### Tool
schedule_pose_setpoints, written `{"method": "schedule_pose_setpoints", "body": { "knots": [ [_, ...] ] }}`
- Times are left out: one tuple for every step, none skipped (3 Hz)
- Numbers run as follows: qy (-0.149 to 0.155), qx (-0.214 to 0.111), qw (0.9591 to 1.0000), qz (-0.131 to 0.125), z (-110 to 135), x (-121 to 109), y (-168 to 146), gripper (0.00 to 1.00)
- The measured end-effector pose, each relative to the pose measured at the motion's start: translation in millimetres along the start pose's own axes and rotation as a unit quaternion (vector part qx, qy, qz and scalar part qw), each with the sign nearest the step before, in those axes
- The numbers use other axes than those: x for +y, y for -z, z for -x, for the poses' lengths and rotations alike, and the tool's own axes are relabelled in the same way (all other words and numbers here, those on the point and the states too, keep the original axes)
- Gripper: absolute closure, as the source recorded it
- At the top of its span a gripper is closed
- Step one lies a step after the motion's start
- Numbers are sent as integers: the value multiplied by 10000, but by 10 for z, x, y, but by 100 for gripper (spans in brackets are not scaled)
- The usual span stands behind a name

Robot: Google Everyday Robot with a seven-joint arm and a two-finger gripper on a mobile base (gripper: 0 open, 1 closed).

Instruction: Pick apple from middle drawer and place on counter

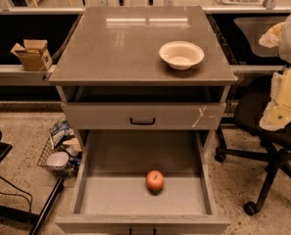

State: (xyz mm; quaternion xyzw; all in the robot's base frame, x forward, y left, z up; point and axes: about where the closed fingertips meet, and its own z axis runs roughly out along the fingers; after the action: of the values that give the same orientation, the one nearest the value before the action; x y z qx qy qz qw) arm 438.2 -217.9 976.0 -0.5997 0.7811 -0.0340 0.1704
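The red-orange apple (pixel 155 180) lies on the grey floor of the open middle drawer (pixel 88 180), a little right of centre and toward the front. The counter (pixel 130 43) is the grey-brown top of the cabinet. My gripper (pixel 284 102) is the cream-coloured part of the arm at the right edge of the view. It hangs beside the cabinet, higher than the counter, well to the right of and above the apple. It holds nothing that I can see.
A white bowl (pixel 181 54) stands on the counter's right side. The upper drawer front (pixel 143 115) with a pale string mark is shut. A black office chair (pixel 262 146) stands right of the cabinet. A wire basket of clutter (pixel 60 153) sits on the floor at left, and a cardboard box (pixel 31 54) on a shelf.
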Motion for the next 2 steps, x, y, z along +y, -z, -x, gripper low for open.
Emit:
{"method": "schedule_pose_setpoints", "body": {
  "knots": [
    [4, -115, 9999, -20, -122, 55, -240, 0],
    [218, -210, 9994, -168, -128, 79, -511, 0]
  ]
}}
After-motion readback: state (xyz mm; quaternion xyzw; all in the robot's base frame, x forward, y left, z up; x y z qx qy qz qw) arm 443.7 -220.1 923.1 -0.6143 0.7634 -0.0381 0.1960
